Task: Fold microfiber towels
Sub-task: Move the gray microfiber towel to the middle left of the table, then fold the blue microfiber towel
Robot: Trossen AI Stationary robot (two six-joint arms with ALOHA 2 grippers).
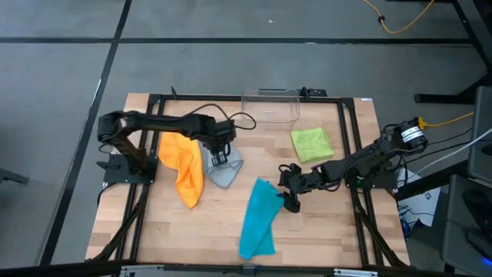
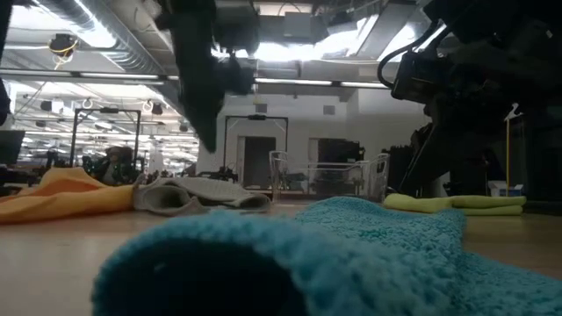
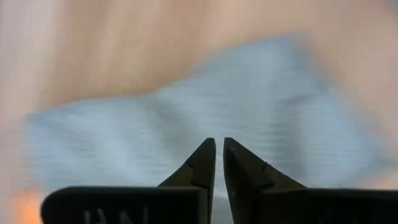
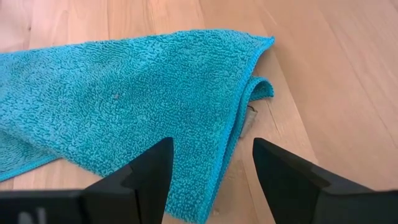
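Wooden table carries four limp cloths. Left gripper sits over the grey towel, fingers nearly together, grasp unclear. Right gripper, fingers apart, faces the teal towel; best pinched at a corner.

My left pincer is right on top of the grey towel, a small crumpled heap. The orange towel lies bunched up just beside it, on the outer side. The teal blue towel lies long and rumpled right under my right pincer. The lime green towel sits folded flat, just beyond my right pincer.
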